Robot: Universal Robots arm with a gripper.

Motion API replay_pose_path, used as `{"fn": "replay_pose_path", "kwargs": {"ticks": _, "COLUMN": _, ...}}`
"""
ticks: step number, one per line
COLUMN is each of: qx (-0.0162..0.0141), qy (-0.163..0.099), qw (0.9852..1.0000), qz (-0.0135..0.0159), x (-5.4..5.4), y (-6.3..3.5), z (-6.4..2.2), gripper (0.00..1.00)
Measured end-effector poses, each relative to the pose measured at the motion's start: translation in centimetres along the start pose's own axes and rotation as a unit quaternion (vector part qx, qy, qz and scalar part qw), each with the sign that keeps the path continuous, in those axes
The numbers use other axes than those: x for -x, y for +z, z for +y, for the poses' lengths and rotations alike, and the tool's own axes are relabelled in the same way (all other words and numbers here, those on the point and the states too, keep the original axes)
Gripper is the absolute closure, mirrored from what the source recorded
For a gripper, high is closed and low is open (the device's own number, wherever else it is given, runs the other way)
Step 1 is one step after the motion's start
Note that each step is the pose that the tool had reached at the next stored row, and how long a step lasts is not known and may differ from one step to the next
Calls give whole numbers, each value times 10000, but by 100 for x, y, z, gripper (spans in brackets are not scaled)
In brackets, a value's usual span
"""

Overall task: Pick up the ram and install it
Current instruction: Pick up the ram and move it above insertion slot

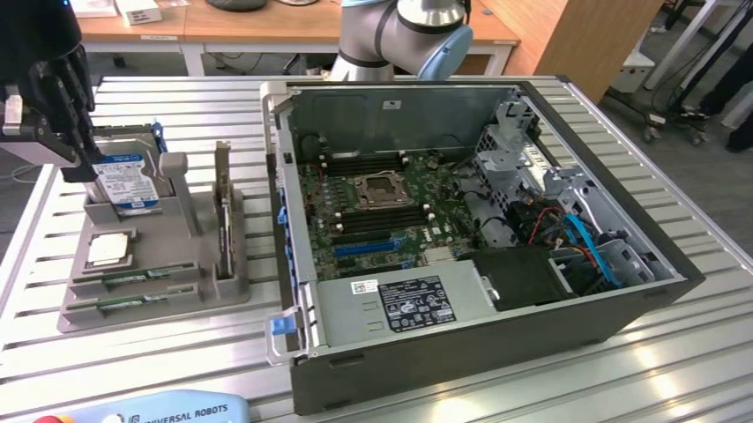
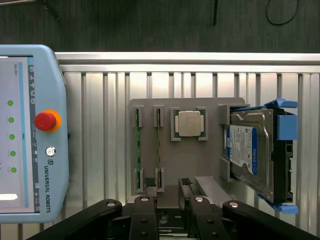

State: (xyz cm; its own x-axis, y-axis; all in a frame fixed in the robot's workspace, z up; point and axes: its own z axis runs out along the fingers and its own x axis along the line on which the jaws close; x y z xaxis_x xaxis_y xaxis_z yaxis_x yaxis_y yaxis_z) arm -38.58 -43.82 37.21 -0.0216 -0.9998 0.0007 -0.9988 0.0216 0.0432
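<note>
Ram [image 2: 158, 147] seemingly well below end effector [image 2: 167, 182].

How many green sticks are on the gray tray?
2. The outer stick lies in the slot at the tray edge; the inner stick lies beside it, nearer the chip. None seems hidden on the tray.

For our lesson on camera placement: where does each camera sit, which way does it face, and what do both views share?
Exterior view: sits high, looking down on the open computer case and parts tray; the arm shows.
Wrist view: on the wrist, looking down at the tray; the open gripper shows.
Shared: tray, hard drive, processor, ram sticks, teach pendant.
</note>
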Motion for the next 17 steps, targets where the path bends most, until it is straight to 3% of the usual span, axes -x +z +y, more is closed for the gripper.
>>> {"fn": "replay_pose_path", "kwargs": {"ticks": 9, "qx": 0, "qy": 0, "qw": 10000, "qz": 0, "x": 0, "y": 0, "z": 0, "gripper": 68}}
{"fn": "replay_pose_path", "kwargs": {"ticks": 10, "qx": 0, "qy": 0, "qw": 10000, "qz": 0, "x": 0, "y": 0, "z": 0, "gripper": 62}}
{"fn": "replay_pose_path", "kwargs": {"ticks": 17, "qx": 0, "qy": 0, "qw": 10000, "qz": 0, "x": 0, "y": 29, "z": -1, "gripper": 62}}
